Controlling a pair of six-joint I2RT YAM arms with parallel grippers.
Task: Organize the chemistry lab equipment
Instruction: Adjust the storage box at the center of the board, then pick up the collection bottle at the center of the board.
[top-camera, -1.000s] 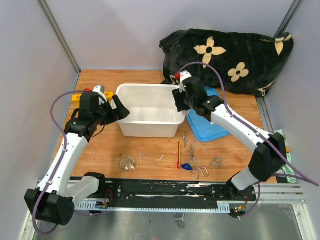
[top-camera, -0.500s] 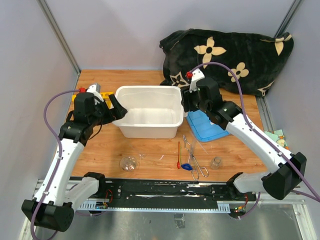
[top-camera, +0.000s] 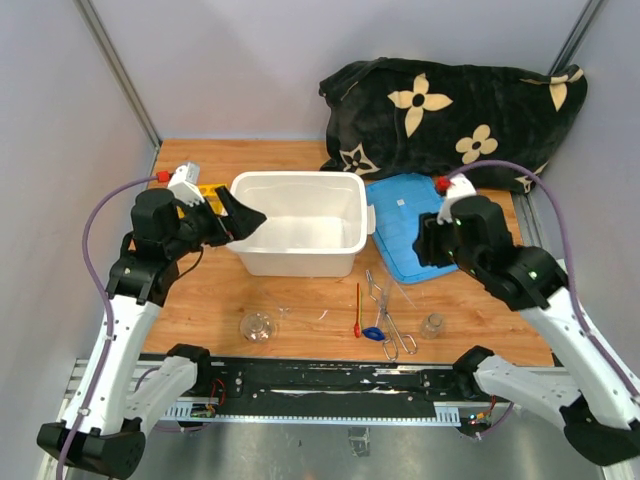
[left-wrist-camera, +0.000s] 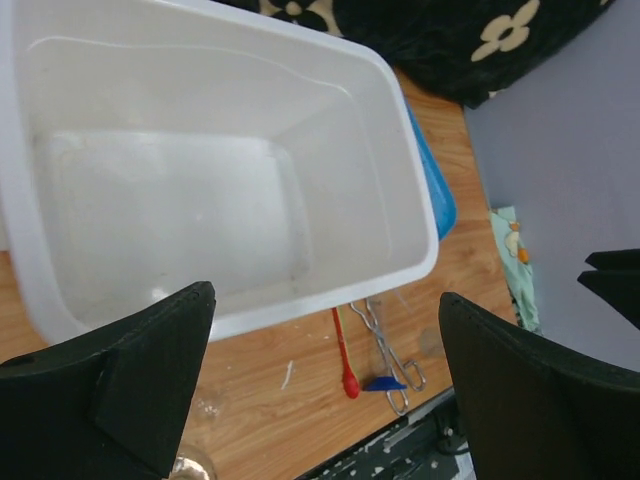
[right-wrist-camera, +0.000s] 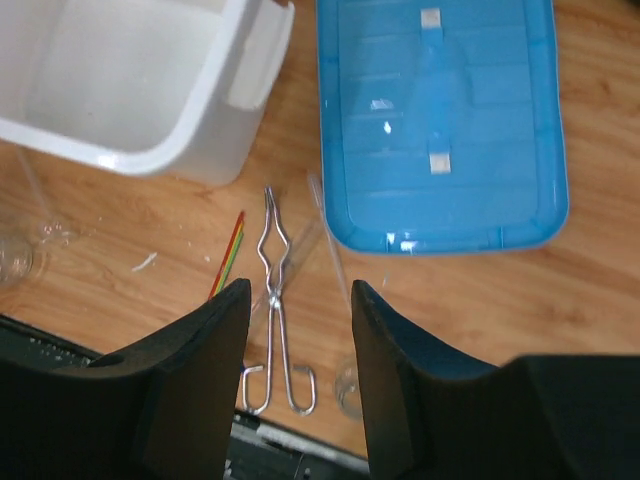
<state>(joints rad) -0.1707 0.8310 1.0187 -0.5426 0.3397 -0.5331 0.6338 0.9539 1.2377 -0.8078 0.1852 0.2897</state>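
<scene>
My left gripper (top-camera: 240, 216) is open and empty, held above the left end of the white tub (top-camera: 352, 215). My right gripper (top-camera: 429, 246) is open and empty, above the near edge of the blue lid (top-camera: 405, 205). Metal tongs (top-camera: 388, 312), a red-handled spatula (top-camera: 358, 310), a round glass flask (top-camera: 258, 326) and a small beaker (top-camera: 433, 325) lie on the table in front of the tub. The right wrist view looks down on the tongs (right-wrist-camera: 277, 300), a clear test tube (right-wrist-camera: 330, 245) and the beaker (right-wrist-camera: 348, 388) between my fingers (right-wrist-camera: 300, 300). The yellow rack (top-camera: 207, 190) is mostly hidden behind my left arm.
A black cloth with cream flowers (top-camera: 460, 110) fills the back right corner. The tub (left-wrist-camera: 30, 240) looks empty inside in the left wrist view. Grey walls close the left and right sides. A black rail (top-camera: 330, 385) runs along the near edge.
My right arm has swung away from the tub's right rim, to the right and nearer, uncovering the blue lid. My left gripper has shifted slightly at the tub's left end.
</scene>
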